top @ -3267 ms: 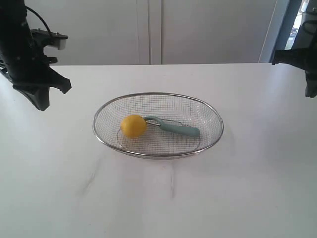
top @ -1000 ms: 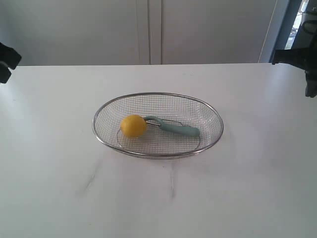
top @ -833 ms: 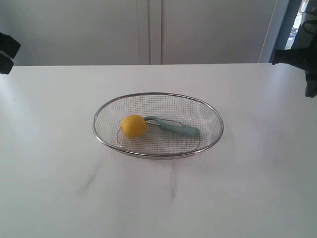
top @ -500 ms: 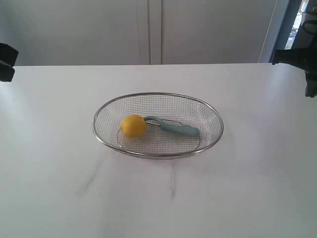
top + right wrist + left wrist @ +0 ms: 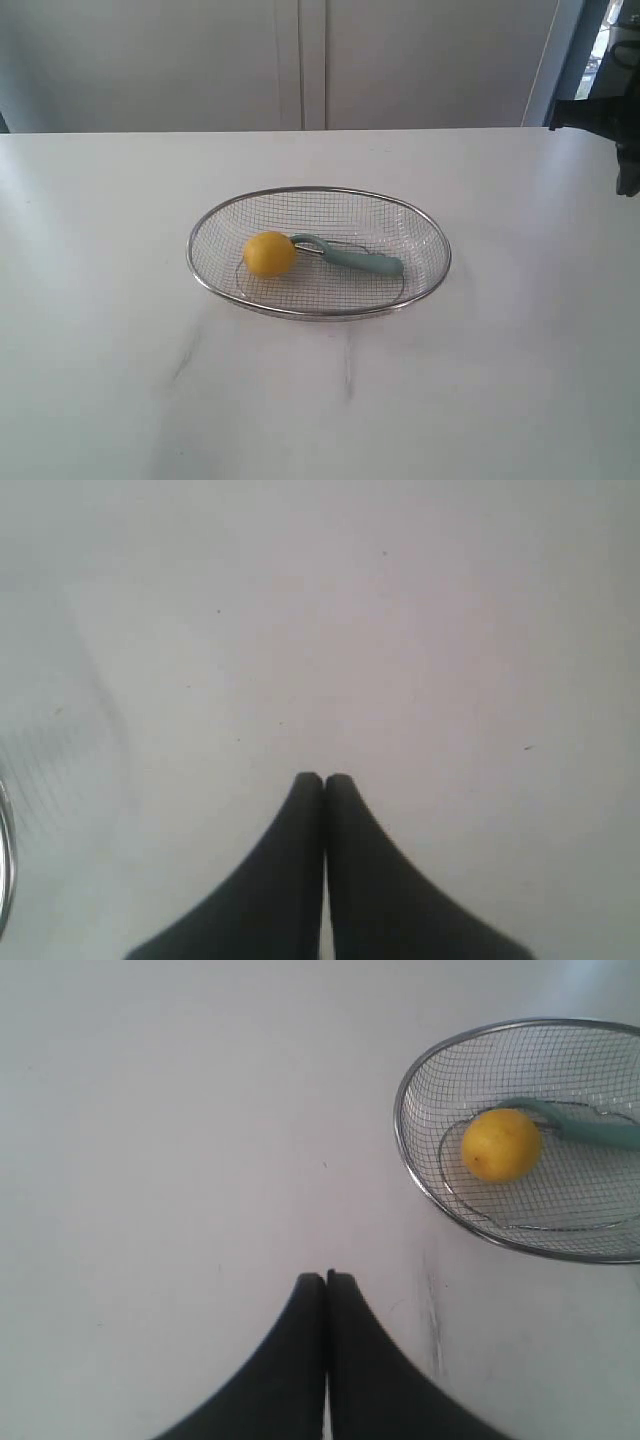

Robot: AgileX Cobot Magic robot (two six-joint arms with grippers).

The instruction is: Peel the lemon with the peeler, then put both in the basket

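Sitting in the basket point(image 5: 320, 189), left of its middle, the lemon point(image 5: 269, 254) touches the blade head of the peeler point(image 5: 352, 259), whose teal handle lies flat on the mesh toward the right. The lemon's skin reads evenly yellow-orange, so I cannot tell whether any peel is off.

Should either item need lifting out, trouble looks likeliest at the grasp. The lemon is round and could roll along the curved mesh when nudged, dragging the peeler head with it. The slim handle lies low against the wire, so a fingertip coming down could snag the mesh or skid off. The basket looks light and stands on a smooth white desk point(image 5: 100, 350), so a push on its rim may slide or tip it.

The left fingers point(image 5: 309, 1305) are pressed together on nothing, over bare desk near the basket. The right fingers point(image 5: 308, 805) are likewise pressed together and empty, so either pair must spread before gripping.

No brand, label or writing is legible on the lemon, peeler, basket, desk or the plain panels point(image 5: 200, 60) behind.
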